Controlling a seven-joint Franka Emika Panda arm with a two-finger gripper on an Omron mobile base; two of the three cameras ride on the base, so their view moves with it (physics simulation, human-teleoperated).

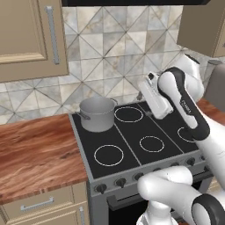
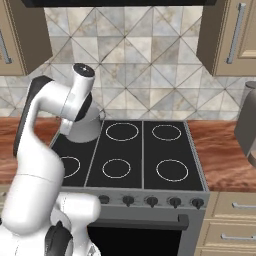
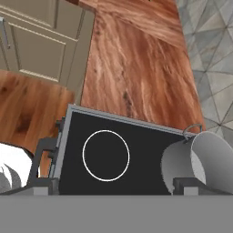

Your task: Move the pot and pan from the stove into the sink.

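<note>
Grey steel stove with black glass cooktop (image 1: pixel 132 145) – white burner rings near the front edge are bare. Grey metal cylindrical pot (image 1: pixel 97 114) stands upright at the cooktop's back-left corner. Two-finger gripper (image 3: pixel 113 184) hangs above the cooktop near the pot – open, nothing between the fingers. Wooden countertop (image 1: pixel 35 154) adjoins the stove's left edge.

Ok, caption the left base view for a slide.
Grey stockpot sits on the stove's rear-left burner; the arm hangs above the cooktop.
</note>
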